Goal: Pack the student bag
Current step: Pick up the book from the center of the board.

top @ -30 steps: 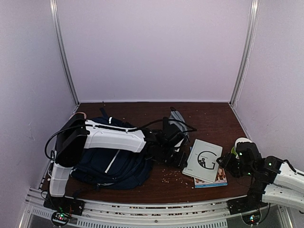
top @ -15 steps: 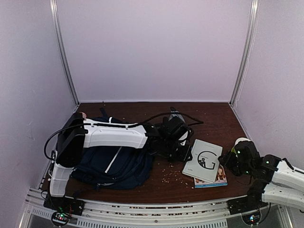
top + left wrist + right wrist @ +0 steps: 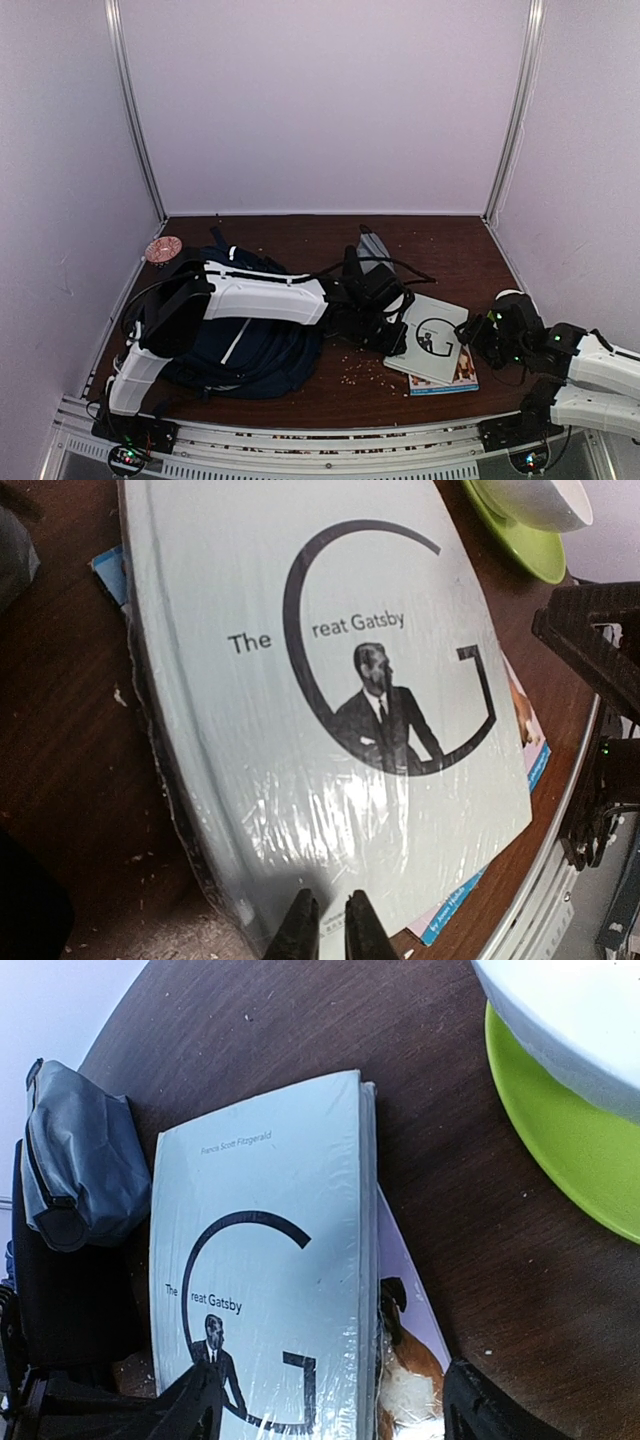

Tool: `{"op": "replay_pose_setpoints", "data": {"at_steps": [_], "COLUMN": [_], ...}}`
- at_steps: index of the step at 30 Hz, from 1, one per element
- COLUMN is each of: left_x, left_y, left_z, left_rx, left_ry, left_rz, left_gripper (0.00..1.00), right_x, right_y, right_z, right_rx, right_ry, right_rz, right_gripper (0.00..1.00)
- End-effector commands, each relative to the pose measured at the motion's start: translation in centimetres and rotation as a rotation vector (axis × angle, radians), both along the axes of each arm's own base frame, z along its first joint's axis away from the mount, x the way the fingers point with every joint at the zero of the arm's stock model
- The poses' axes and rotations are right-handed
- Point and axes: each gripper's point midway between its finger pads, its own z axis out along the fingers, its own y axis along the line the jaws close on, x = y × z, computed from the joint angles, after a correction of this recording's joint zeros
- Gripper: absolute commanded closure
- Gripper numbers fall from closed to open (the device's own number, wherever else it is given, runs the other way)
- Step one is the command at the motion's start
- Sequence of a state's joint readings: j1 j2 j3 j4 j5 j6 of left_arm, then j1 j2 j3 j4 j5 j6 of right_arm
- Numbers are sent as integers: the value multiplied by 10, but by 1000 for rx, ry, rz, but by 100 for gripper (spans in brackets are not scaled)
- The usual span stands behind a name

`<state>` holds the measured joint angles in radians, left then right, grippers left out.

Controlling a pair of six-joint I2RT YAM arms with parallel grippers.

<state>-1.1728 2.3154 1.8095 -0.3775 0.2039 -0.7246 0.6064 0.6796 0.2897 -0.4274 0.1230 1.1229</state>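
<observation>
A: Left gripper, what's diff vs a sec ago?
B: It has reached further right and is now at the Gatsby book's near edge. The jaws were wide and are now nearly together. Tips sit over the cover, but can't tell if they're clamped on anything.
A: Right gripper?
B: It's edged in twd the book's other side, fingers spread apart and wider than before, holding nothing.
A: Student bag?
B: Same spot, flat on the table front-left, under the left arm.
A: Anything else?
B: The book hasn't shifted and still lies on a second book. The grey pouch is just behind it. With the arm fwd, a pink disc shows at rear-left.
</observation>
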Motion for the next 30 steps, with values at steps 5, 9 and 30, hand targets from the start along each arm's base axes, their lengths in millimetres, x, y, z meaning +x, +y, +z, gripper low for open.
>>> {"op": "replay_pose_setpoints", "data": {"at_steps": [5, 9, 30], "left_x": [5, 5, 2], "left_y": [27, 32, 39], "left_z": [-49, -56, -74], "left_rx": [133, 142, 141], "left_ry": [26, 38, 70], "left_rz": [30, 39, 38], "left_gripper": [84, 86, 91], "right_x": [13, 19, 77], "right_y": [1, 2, -15], "right_z": [6, 2, -7], "right_rx": [62, 104, 81], "right_ry": [-25, -33, -42], "right_rz": [-40, -46, -156], "right_gripper": [23, 22, 23]}}
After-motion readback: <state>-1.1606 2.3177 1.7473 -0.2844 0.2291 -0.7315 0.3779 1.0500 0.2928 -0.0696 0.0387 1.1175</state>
